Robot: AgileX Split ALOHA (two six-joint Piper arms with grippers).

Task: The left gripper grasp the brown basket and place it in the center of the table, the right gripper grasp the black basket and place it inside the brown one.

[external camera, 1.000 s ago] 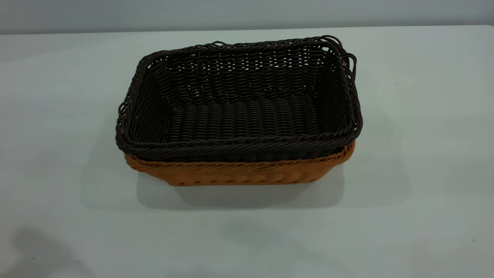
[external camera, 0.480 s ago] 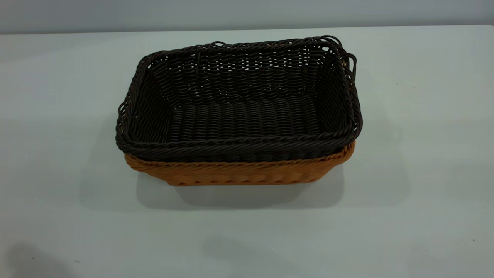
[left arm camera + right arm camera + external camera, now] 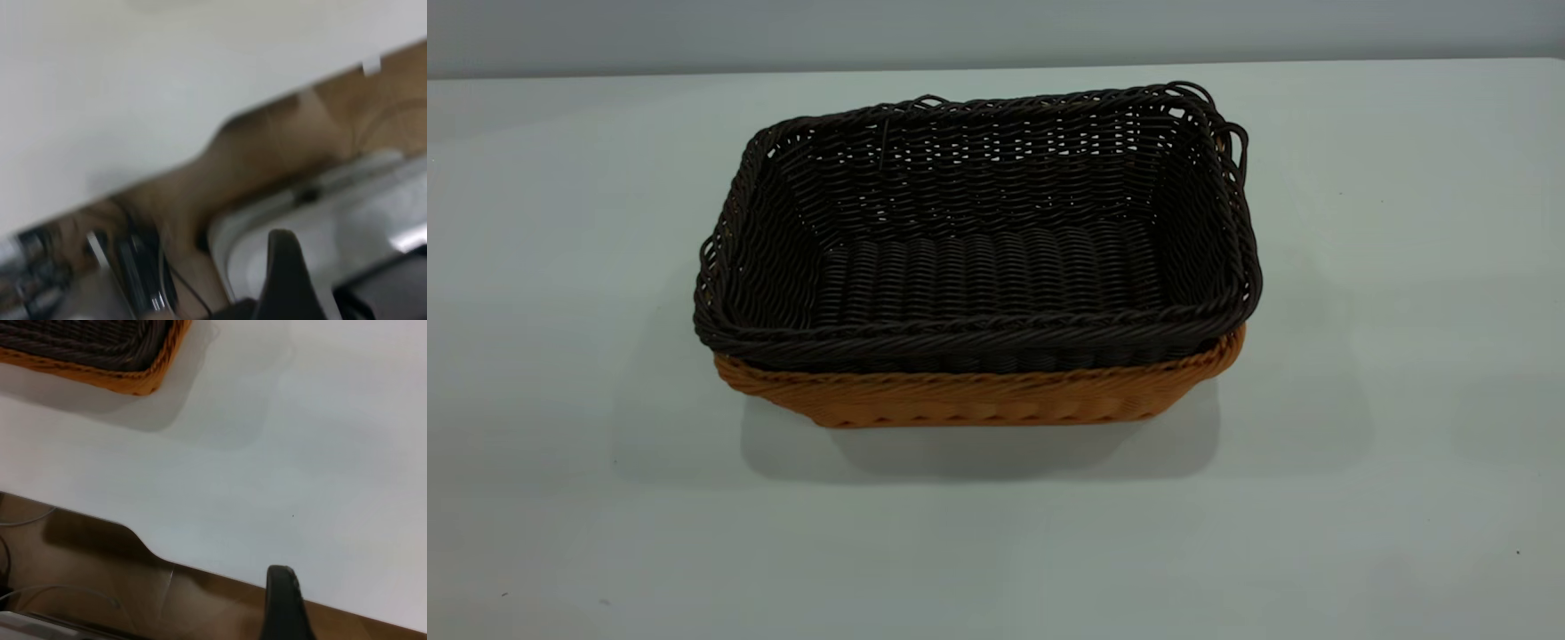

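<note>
Black basket (image 3: pixel 978 240) (dark woven wicker) sits nested inside the brown basket (image 3: pixel 978 398); cannot tell either gripper's jaws' state

Exterior camera angled down at table (image 3: pixel 1405 356), both wrist cameras high over its edge, right sharing basket corner (image 3: pixel 143 380)

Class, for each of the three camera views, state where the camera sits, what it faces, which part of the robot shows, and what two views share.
Exterior view: outside the rig, looking down at the table; the black basket sits nested in the brown basket; no arm shows.
Left wrist view: over the table's edge and the floor; one dark fingertip of the left gripper shows.
Right wrist view: over the table's edge; one fingertip of the right gripper shows.
Shared: exterior and right wrist views both show the nested baskets.
</note>
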